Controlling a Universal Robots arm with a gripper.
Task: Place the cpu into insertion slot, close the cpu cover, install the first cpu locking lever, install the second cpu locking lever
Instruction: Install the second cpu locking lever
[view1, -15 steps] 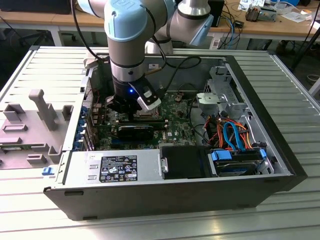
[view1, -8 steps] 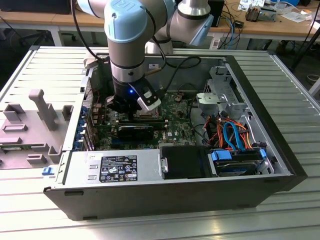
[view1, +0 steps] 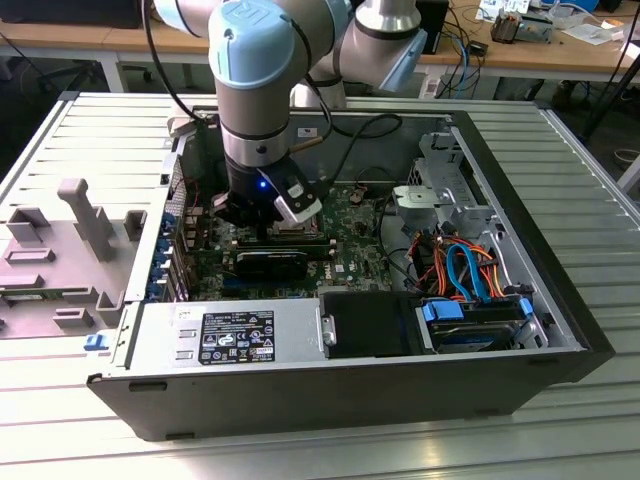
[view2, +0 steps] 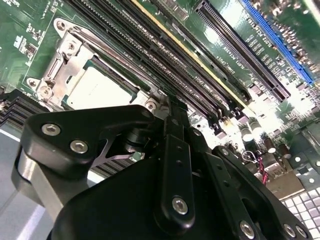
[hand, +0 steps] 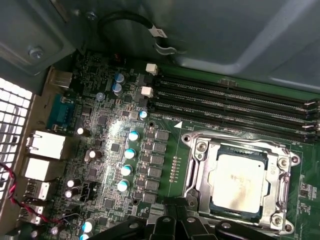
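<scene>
Closest to us, in the second wrist view, the gripper hangs low over the motherboard, its dark linkage folded in so the fingertips seem drawn together just beside the socket; we see nothing held between them, though whether they are fully closed we cannot tell. Just beyond the tips sits the cpu, flat in its slot, with the cpu cover already down around it as a silver frame. In the first wrist view the cpu lies square inside the cpu cover, immediately ahead of the gripper's tips at the frame's near edge. Farther off, the memory slots run along behind the socket. From the exterior view, the arm stands upright inside the computer case.
</scene>
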